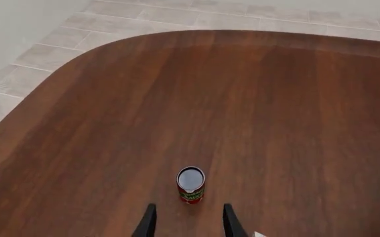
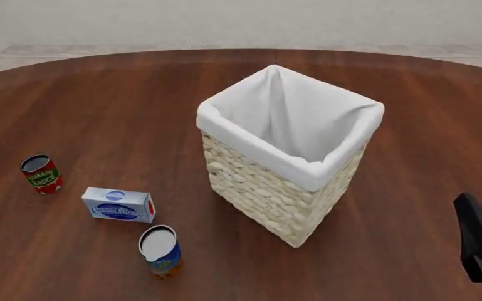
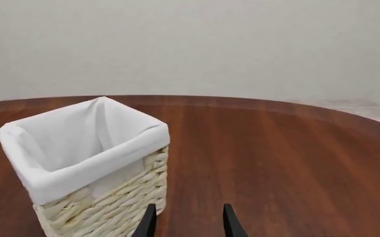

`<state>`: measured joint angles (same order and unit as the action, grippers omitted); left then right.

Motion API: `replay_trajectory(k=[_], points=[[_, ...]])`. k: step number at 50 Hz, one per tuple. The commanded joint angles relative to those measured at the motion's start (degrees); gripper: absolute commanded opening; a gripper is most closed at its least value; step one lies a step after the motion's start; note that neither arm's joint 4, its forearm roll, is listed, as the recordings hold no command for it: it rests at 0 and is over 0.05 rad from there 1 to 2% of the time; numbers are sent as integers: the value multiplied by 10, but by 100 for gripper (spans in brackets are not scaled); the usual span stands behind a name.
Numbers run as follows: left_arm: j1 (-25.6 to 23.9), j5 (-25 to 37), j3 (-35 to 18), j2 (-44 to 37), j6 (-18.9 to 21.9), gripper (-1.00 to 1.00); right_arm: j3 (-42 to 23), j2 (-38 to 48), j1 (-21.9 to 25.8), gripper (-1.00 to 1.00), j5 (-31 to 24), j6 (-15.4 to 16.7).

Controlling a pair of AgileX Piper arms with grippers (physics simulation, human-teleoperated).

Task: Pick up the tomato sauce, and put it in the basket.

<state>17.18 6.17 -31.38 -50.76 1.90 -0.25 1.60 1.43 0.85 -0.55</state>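
Red tomato sauce can, green-banded, untouched on the wooden worktop, left gripper spread open just short; grasp, lift and wicker basket drop all remain.

Lined basket just beyond the parted right gripper (nothing held).

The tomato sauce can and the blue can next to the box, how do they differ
The tomato sauce can is red with a green label band; the blue can is blue and orange. The tomato sauce can is shorter and smaller. Its top looks grey, the blue can's white. Both stand upright on the table, untouched.
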Motion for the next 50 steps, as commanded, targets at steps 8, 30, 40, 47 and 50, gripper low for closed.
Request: replay_trajectory(k=[8,30,40,47,50], points=[[4,43,-42,-53,-33,100,1,-6,4,100,-7,-1],[9,2,-70,-148,-35,100,2,1,5,100,-1,1],[6,-38,-68,-193,-39,100,2,3,9,100,0,3],[2,-53,-67,-215,-34,100,2,-1,9,100,-4,4],[4,-66,-65,-228,-33,100,2,0,10,100,-3,5]])
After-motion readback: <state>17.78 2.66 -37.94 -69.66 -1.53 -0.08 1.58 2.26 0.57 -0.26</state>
